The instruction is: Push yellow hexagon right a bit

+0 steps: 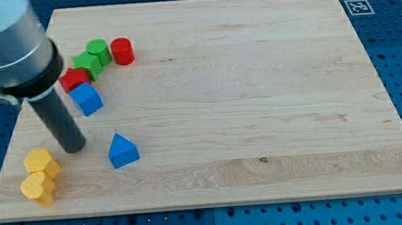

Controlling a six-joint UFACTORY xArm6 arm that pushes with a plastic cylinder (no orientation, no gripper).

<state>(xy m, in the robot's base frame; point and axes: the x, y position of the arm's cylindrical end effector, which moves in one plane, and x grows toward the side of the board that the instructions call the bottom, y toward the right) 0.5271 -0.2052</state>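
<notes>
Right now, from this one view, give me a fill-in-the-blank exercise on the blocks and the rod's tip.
1. My tip stands between the upper yellow block and the ____ triangular block.
2. The red cylinder sits to the view's ____ of the green blocks.
3. The two yellow blocks lie near the board's bottom-____ corner.

Missing words: blue; right; left

bright, even overhead light; short soft shadows under the small coloured blocks [123, 150]. the pale wooden board [242, 88] shows no glare. the grey arm housing [8, 44] is blurred.
</notes>
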